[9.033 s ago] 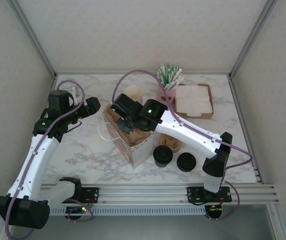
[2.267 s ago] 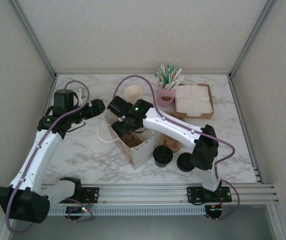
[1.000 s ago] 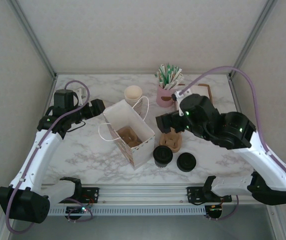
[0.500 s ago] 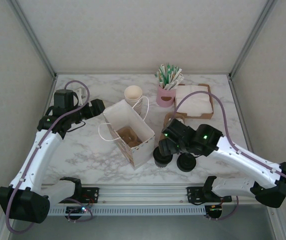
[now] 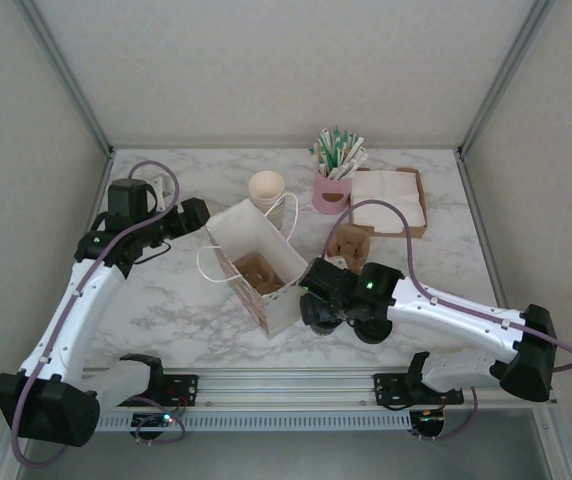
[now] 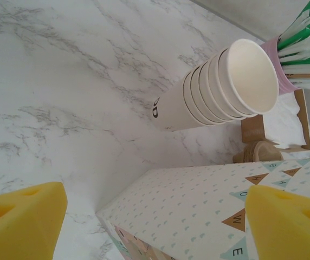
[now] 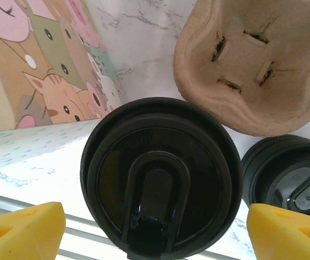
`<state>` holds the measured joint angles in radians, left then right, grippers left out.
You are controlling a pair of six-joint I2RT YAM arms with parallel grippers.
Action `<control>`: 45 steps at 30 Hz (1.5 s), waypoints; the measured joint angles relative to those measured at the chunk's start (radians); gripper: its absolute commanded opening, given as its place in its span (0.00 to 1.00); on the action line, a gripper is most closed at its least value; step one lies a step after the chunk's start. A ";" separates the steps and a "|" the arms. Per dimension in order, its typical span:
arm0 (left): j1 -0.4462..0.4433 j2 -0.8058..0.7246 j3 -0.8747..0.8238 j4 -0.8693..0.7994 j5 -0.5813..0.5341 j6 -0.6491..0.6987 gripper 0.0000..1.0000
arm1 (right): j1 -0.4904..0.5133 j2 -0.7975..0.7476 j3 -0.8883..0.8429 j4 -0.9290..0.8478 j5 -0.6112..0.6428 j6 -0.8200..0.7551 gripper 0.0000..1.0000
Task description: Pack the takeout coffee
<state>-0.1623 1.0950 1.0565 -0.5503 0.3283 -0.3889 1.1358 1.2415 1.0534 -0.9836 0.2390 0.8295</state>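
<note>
Hanging low over the takeout coffee (image 7: 160,173), the right gripper (image 7: 155,230) has its jaws spread wide, one yellow fingertip (image 7: 22,227) on each side of the black lid and neither touching it. The cup stands on the marble table (image 5: 166,300) near the front rail, just right of the paper bag (image 5: 261,265). A loose black lid (image 7: 290,173) lies just to its right, and the cardboard cup carrier (image 7: 247,65) sits just beyond it. Over at the bag's far left corner, the left gripper (image 6: 155,222) is also open, its fingers apart and gripping nothing I can see. The stack of cream cups (image 6: 214,92) stands just behind the bag, with the pink pot of stirrers (image 5: 333,185) and the napkin tray (image 5: 391,200) farther right.
</note>
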 measured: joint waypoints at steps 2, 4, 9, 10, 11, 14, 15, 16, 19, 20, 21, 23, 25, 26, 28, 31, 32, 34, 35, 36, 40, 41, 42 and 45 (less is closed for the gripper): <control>0.000 0.002 -0.001 0.000 0.000 0.000 0.85 | 0.001 0.000 -0.009 0.008 0.003 0.010 0.86; 0.000 0.007 -0.001 0.000 0.000 0.000 0.85 | 0.002 0.002 -0.017 0.017 0.003 0.022 0.85; 0.000 0.016 -0.002 0.000 0.000 0.000 0.85 | 0.010 0.023 -0.026 0.028 0.008 0.034 0.84; 0.000 0.016 -0.002 0.000 0.000 0.000 0.85 | 0.013 0.029 -0.026 0.029 0.012 0.035 0.84; 0.000 0.016 -0.002 0.000 0.000 0.000 0.85 | 0.014 0.034 -0.025 0.030 0.018 0.036 0.84; 0.000 0.017 -0.004 0.000 0.000 0.000 0.85 | 0.015 0.046 -0.025 0.031 0.029 0.036 0.84; 0.000 0.017 -0.005 -0.001 -0.001 0.000 0.85 | 0.015 0.050 -0.025 0.031 0.031 0.036 0.84; 0.000 0.017 -0.005 0.000 0.000 0.000 0.85 | 0.015 0.052 -0.025 0.031 0.034 0.036 0.84; 0.000 0.017 -0.005 0.000 0.000 0.000 0.85 | 0.017 0.058 -0.025 0.030 0.050 0.036 0.84; 0.000 0.017 -0.005 -0.001 -0.001 0.000 0.85 | 0.017 0.060 -0.025 0.030 0.055 0.036 0.84; 0.000 0.017 -0.005 0.000 0.000 0.000 0.85 | 0.017 0.061 -0.025 0.030 0.058 0.036 0.83; 0.000 0.017 -0.005 0.000 0.000 0.000 0.85 | 0.017 0.065 -0.025 0.030 0.068 0.035 0.82; 0.000 0.017 -0.005 -0.001 0.000 0.000 0.85 | 0.017 0.068 -0.024 0.029 0.076 0.035 0.81; -0.001 0.018 -0.005 0.000 0.000 0.000 0.85 | 0.017 0.070 -0.023 0.029 0.078 0.035 0.80; -0.001 0.018 -0.005 0.000 0.000 0.000 0.85 | 0.017 0.079 -0.021 0.030 0.079 0.035 0.77; -0.001 0.018 -0.005 0.000 0.000 0.000 0.85 | 0.017 0.086 -0.013 0.026 0.079 0.031 0.74; 0.000 0.019 -0.005 0.000 0.000 0.000 0.85 | 0.017 0.086 -0.013 0.024 0.079 0.031 0.74; 0.000 0.019 -0.005 0.000 0.000 0.000 0.85 | 0.020 0.086 -0.012 0.019 0.078 0.030 0.74; 0.000 0.019 -0.005 0.000 0.000 0.000 0.85 | 0.021 0.086 -0.012 0.018 0.078 0.028 0.74; -0.001 0.019 -0.005 0.000 0.000 0.000 0.85 | 0.021 0.086 -0.012 0.018 0.077 0.027 0.73; -0.001 0.019 -0.005 0.000 0.000 0.000 0.85 | 0.022 0.071 -0.012 -0.006 0.062 0.020 0.73; -0.001 0.019 -0.005 0.000 0.000 0.000 0.85 | 0.022 0.065 -0.012 -0.012 0.055 0.019 0.73; -0.001 0.019 -0.005 0.000 0.000 0.000 0.85 | 0.022 0.056 -0.012 -0.019 0.047 0.019 0.73; -0.001 0.019 -0.005 0.000 0.000 0.000 0.85 | 0.022 0.031 -0.012 -0.032 0.032 0.019 0.74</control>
<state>-0.1631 1.1137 1.0515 -0.5507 0.3279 -0.3885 1.1576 1.2720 1.0416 -1.0153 0.2714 0.8490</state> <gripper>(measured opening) 0.849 0.736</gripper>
